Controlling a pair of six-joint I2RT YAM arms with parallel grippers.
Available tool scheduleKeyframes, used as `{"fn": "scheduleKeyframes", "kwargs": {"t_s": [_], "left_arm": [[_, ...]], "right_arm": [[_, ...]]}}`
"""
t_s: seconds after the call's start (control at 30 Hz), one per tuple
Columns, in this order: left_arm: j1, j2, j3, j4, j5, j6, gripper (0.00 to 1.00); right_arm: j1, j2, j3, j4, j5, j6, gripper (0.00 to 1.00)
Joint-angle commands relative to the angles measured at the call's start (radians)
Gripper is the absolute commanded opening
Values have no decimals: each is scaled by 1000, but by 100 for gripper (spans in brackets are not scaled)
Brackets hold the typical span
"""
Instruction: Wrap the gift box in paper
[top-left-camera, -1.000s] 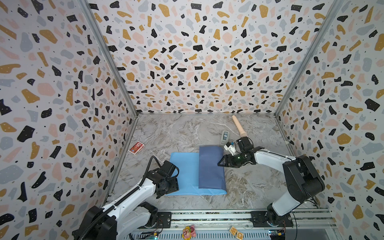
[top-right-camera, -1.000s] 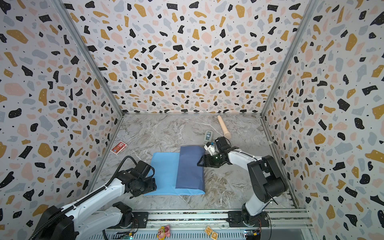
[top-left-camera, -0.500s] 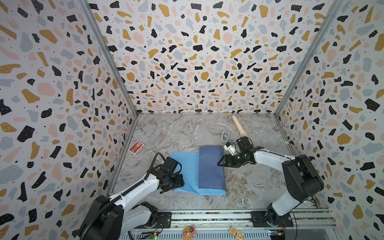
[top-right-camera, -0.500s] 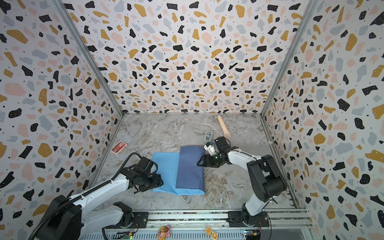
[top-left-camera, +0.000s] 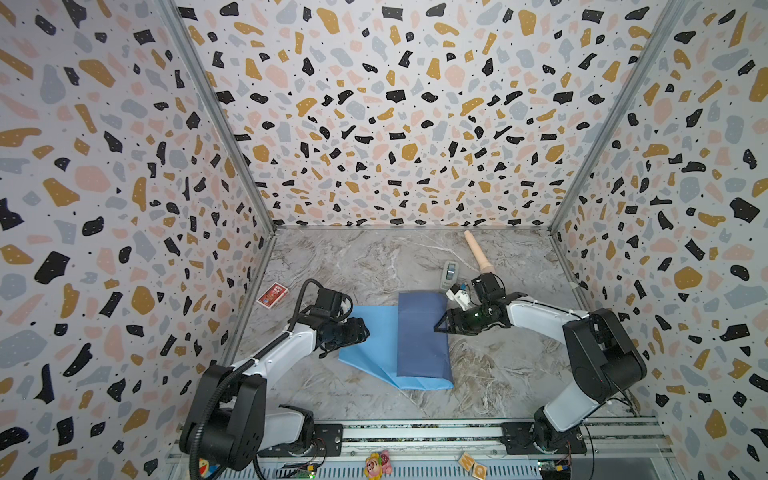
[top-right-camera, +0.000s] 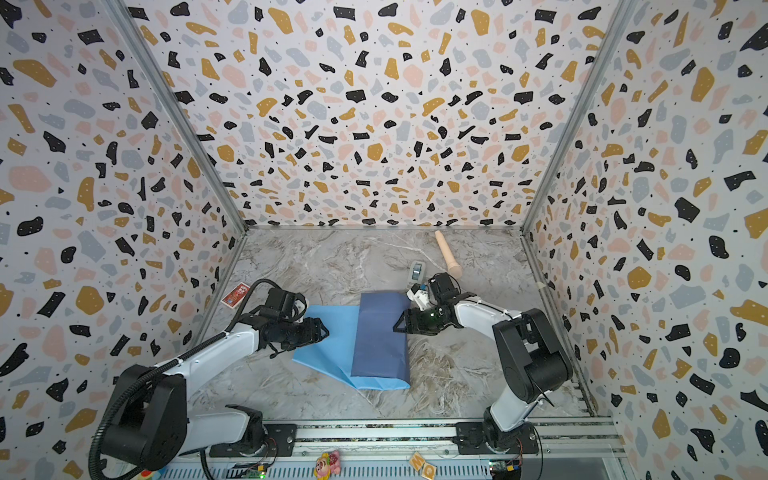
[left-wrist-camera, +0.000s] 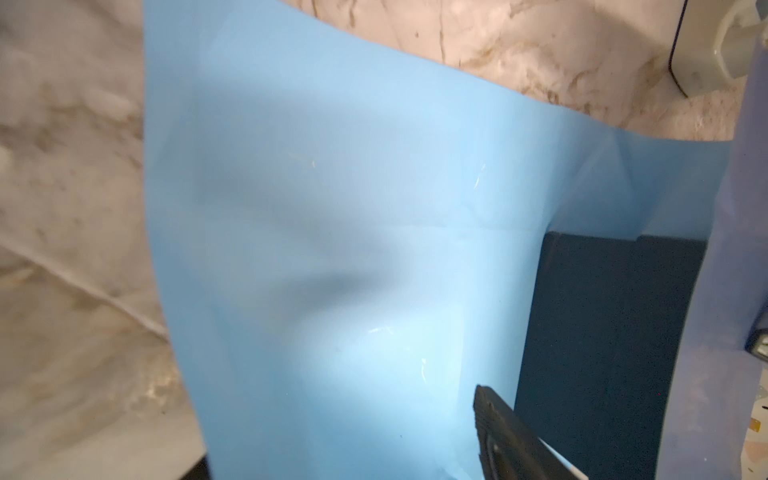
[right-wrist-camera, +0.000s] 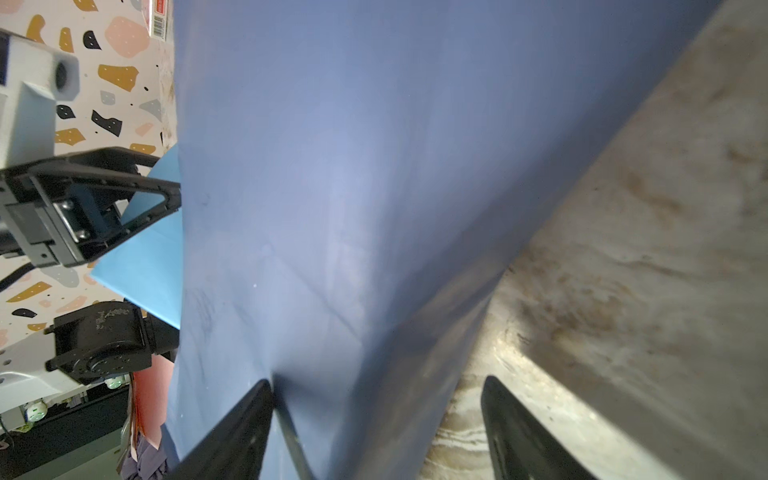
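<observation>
Paper (top-left-camera: 419, 332): thin sheet on the marbled surface (top-left-camera: 498, 374), with a matte dark-blue flap folded over the gift box (left-wrist-camera: 602, 332) and a glossy sky-blue face alongside. Only one navy box wall shows; the rest is hidden under the flap. Left gripper (top-left-camera: 362, 330) and right gripper (top-left-camera: 439, 326): jaws wide, clamping nothing.

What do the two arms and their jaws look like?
Both arms have white links and bulky black joints. A thick black cable loops along the left arm; the right arm shows a small green light near its wrist. The jaws are black, flat, tapered.
</observation>
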Motion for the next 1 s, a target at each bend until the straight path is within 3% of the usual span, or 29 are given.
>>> {"fn": "scheduleKeyframes", "kwargs": {"t_s": [0.0, 0.13, 0.53, 0.77, 0.97], "left_arm": [[28, 33, 44, 16, 33, 64, 73], [36, 66, 57, 47, 41, 49, 70], [50, 48, 66, 12, -7, 69, 46], [59, 28, 77, -28, -38, 75, 50], [98, 31, 83, -44, 10, 74, 51]], "right_arm": [[26, 62, -23, -72, 140, -18, 78], [27, 66, -21, -73, 142, -19, 78], [27, 69, -15, -77, 143, -18, 78], [26, 65, -15, -79, 148, -20, 78], [28, 67, -15, -79, 149, -18, 78]]}}
